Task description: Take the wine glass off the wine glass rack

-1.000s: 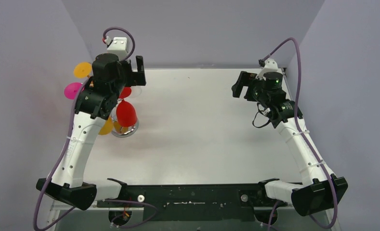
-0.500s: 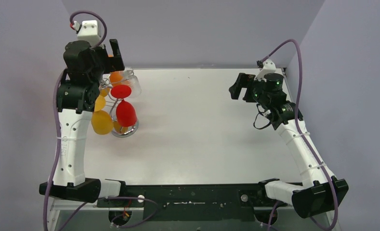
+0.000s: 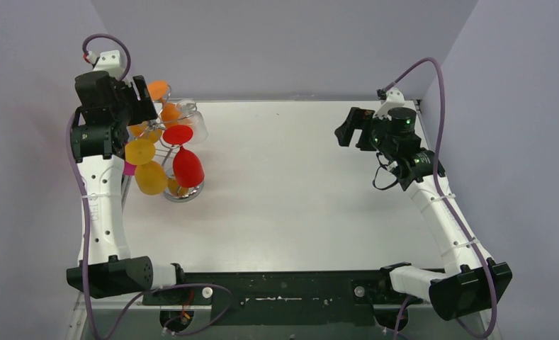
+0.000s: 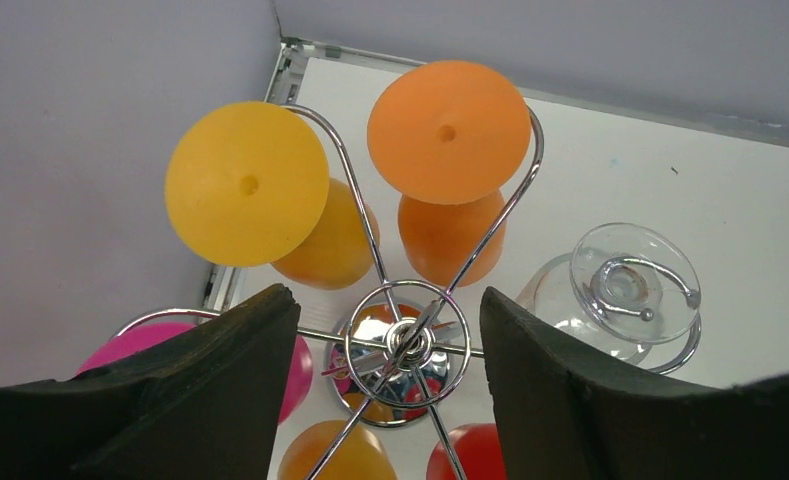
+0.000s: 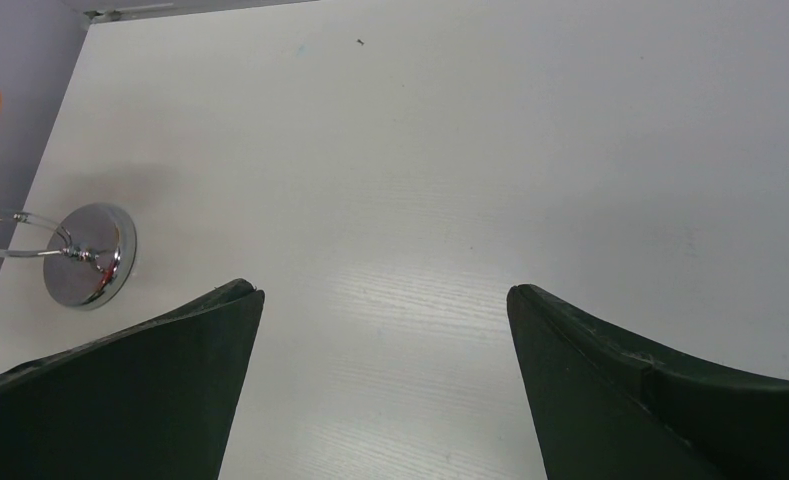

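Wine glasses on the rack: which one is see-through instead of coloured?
The clear glass, rightmost in the left wrist view; the others are yellow, orange, pink or red.

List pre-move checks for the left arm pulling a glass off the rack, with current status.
1. Left pincer empty, jaws apart: ok.
2. Left pincer above the wine glass rack: ok, its hub shows between the fingers in the wrist view.
3. Target glass settled: cannot tell. The yellow glass, orange glass, clear glass and others all hang there.
4. A stem or foot between the fingers: not ok, none is.
5. Right pincer out of the way: ok, open over the table, far from the rack.
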### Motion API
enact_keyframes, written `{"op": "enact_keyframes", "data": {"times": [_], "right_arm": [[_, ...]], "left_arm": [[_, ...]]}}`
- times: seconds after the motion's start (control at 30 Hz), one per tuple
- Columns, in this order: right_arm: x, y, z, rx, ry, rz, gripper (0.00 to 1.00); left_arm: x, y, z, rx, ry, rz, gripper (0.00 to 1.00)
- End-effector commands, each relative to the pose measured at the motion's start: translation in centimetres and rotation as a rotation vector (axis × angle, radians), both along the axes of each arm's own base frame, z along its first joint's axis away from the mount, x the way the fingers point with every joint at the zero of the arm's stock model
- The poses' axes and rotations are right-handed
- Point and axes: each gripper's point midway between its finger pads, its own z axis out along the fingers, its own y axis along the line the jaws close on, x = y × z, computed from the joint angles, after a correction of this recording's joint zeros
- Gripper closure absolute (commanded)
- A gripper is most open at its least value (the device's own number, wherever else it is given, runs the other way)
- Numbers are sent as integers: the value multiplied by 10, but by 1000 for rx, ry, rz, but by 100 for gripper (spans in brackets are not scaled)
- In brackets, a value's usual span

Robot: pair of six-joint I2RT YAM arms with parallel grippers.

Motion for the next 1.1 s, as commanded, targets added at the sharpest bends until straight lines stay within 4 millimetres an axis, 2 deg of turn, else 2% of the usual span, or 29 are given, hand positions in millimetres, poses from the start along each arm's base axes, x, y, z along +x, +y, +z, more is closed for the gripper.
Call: {"op": "enact_keyframes", "data": {"times": [0.0, 0.27, 0.43, 0.67, 0.83, 0.9, 1.07], "right_arm": [[8, 7, 1, 33, -17, 8, 0], [8, 6, -1, 34, -6, -1, 0], [6, 4, -1, 34, -2, -8, 0], [5, 3, -2, 37, 2, -17, 0], [4, 3, -1, 39, 1, -20, 0], [3, 3, -1, 40, 2, -21, 0], [1, 3, -1, 49, 4, -20, 0]], "left_arm": [[-11, -12, 12, -26, -43, -86, 38], [-8, -18, -3, -39, -10, -139, 61], [-4, -17, -4, -34, -15, -147, 68], [-8, -14, -12, -9, 1, -149, 83], [-7, -15, -12, 4, -8, -168, 84], [-4, -18, -11, -2, -23, -188, 93], [-1, -20, -14, -2, -21, -206, 90]]}}
